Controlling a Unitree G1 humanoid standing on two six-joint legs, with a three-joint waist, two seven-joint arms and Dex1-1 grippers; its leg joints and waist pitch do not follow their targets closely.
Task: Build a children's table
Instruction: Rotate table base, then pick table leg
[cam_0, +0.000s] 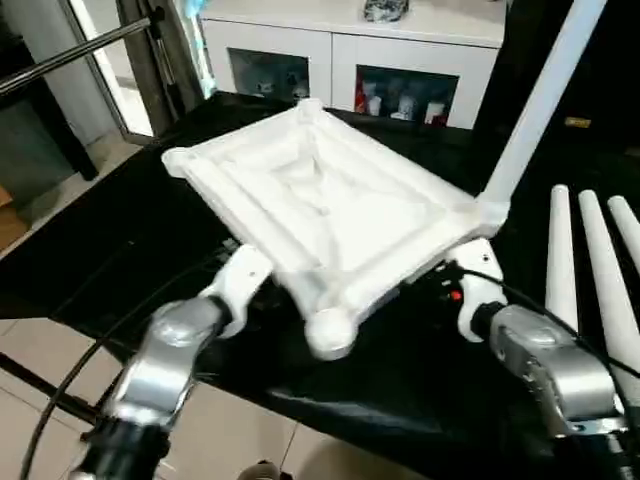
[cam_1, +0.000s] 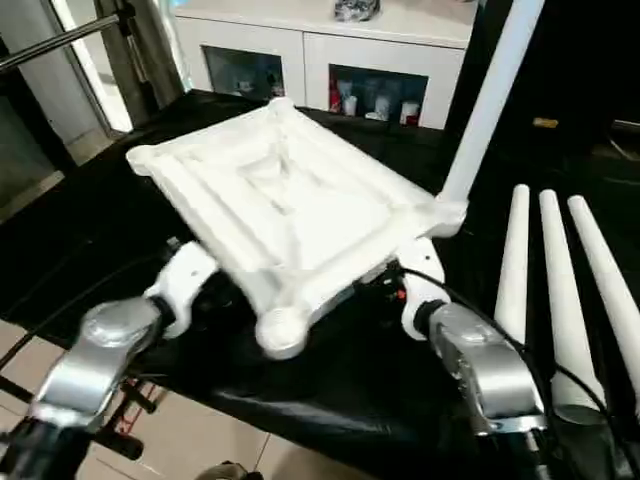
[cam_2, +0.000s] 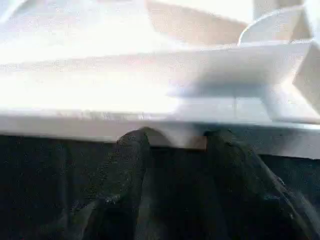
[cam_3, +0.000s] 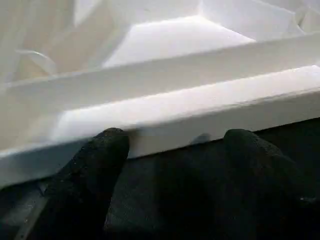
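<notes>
With both grippers, left (cam_0: 250, 268) and right (cam_0: 468, 285), spread against the near edges of the upturned top (cam_0: 320, 205) rather than clamped, it could slide off the black table (cam_0: 90, 240), toppling its one fitted leg (cam_0: 540, 100).

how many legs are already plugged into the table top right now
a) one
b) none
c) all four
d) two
a) one leg stands up from the far right corner socket of the upside-down table top, while three loose legs lie side by side on the black cloth to its right.
</notes>
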